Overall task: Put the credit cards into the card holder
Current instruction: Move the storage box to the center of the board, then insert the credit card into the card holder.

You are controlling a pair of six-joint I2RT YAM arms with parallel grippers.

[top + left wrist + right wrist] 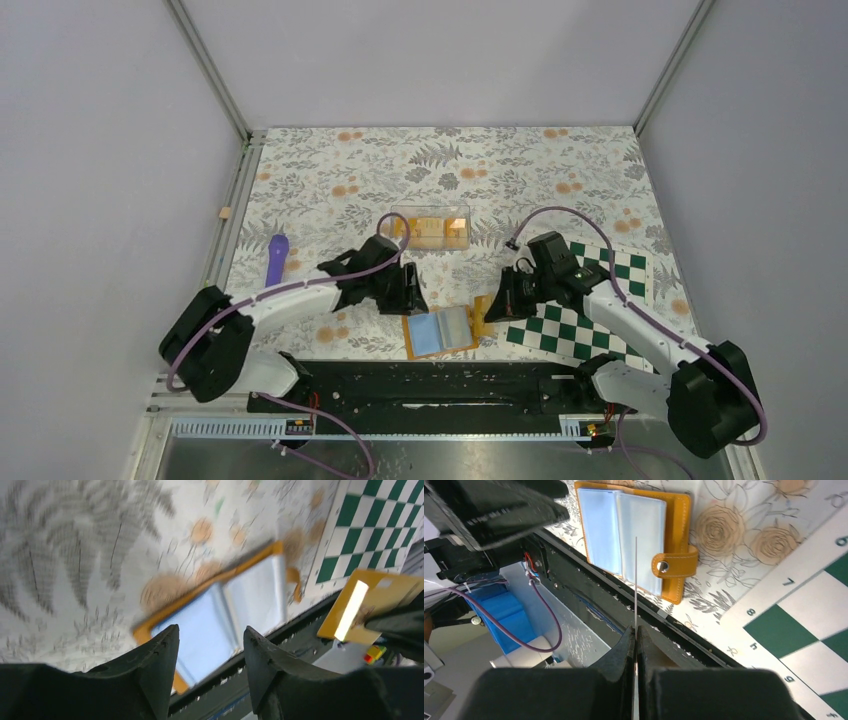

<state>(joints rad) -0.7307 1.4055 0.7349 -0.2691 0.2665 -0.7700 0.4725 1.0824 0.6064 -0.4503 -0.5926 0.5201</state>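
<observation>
One card (367, 605) is pinched edge-on in my right gripper (635, 635) beside the open wallet (599, 530), my left gripper (210, 630) hangs wide-jawed and empty near its far edge, so I worry the unpinned wallet slides when the card noses in.

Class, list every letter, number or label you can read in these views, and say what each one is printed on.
"7", "8": white border of the chequered board, right wrist view.
"h", "g", "f": the same board's adjoining border.
"6", probably: further along from "7", at the frame edge, partly cut off.
Small white print on the black casing at upper left: too small to read.
Marks on the credit card: too blurred to read.
</observation>
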